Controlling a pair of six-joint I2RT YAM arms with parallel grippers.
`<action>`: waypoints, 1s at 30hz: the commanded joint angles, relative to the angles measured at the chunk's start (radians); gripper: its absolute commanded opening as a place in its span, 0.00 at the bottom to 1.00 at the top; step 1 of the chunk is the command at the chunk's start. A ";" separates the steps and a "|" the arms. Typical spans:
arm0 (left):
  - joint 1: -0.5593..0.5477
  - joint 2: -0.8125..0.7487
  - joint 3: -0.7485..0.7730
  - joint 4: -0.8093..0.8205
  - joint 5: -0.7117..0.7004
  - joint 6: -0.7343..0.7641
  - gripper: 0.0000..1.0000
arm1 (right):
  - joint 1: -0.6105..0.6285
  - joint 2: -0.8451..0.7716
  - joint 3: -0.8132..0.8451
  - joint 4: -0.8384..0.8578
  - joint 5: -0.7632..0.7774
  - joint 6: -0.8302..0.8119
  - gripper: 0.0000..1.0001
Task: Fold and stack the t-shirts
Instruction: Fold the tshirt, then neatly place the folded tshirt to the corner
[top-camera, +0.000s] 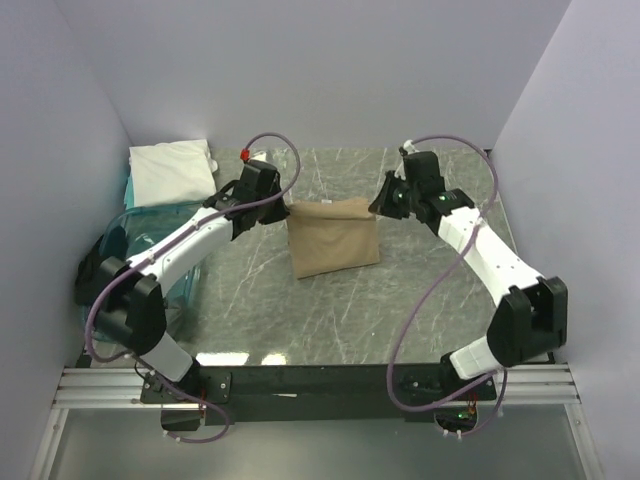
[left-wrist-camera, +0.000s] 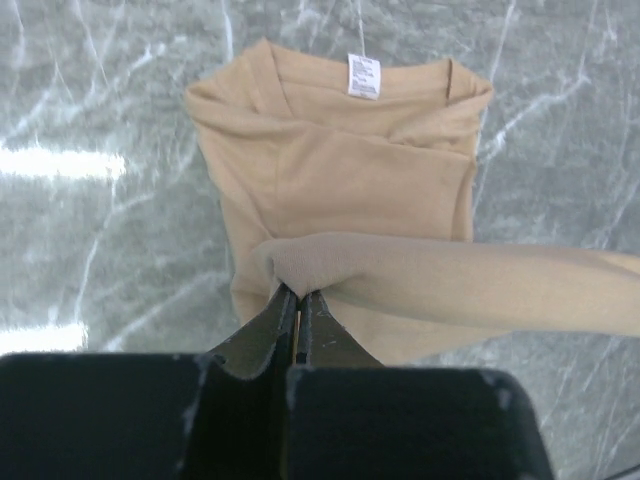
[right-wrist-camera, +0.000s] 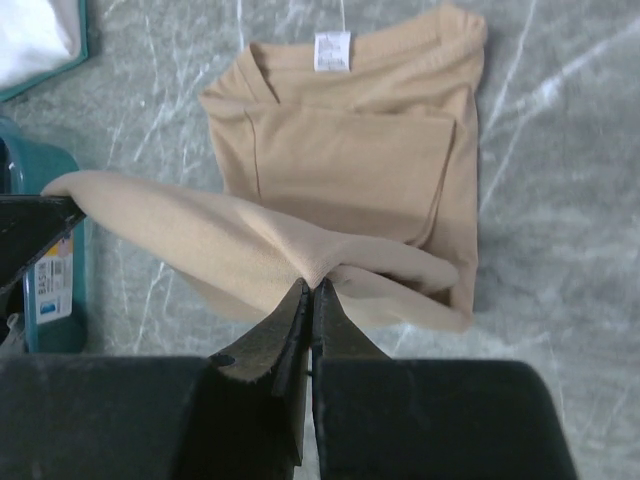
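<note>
A tan t-shirt (top-camera: 333, 238) lies partly folded on the marble table, its collar and white label toward the far side in the top view. My left gripper (top-camera: 283, 207) is shut on the shirt's far left corner, and my right gripper (top-camera: 376, 206) is shut on its far right corner. Both hold that edge lifted above the rest of the shirt. In the left wrist view the pinched fabric (left-wrist-camera: 300, 285) stretches off to the right over the folded body (left-wrist-camera: 345, 170). In the right wrist view the pinched fold (right-wrist-camera: 315, 275) stretches left over the shirt (right-wrist-camera: 350, 150).
A folded white t-shirt (top-camera: 172, 170) lies at the far left on a teal bin (top-camera: 150, 235), whose corner shows in the right wrist view (right-wrist-camera: 45, 250). Grey walls close in the table on three sides. The black rail runs along the near edge.
</note>
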 joint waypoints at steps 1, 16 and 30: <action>0.047 0.061 0.085 0.031 0.032 0.050 0.01 | -0.024 0.086 0.109 0.036 -0.022 -0.040 0.00; 0.180 0.518 0.459 -0.026 0.095 0.082 0.17 | -0.101 0.641 0.531 0.070 -0.045 -0.046 0.32; 0.180 0.325 0.293 0.048 0.166 0.070 0.99 | -0.101 0.295 0.260 0.183 0.029 -0.005 0.88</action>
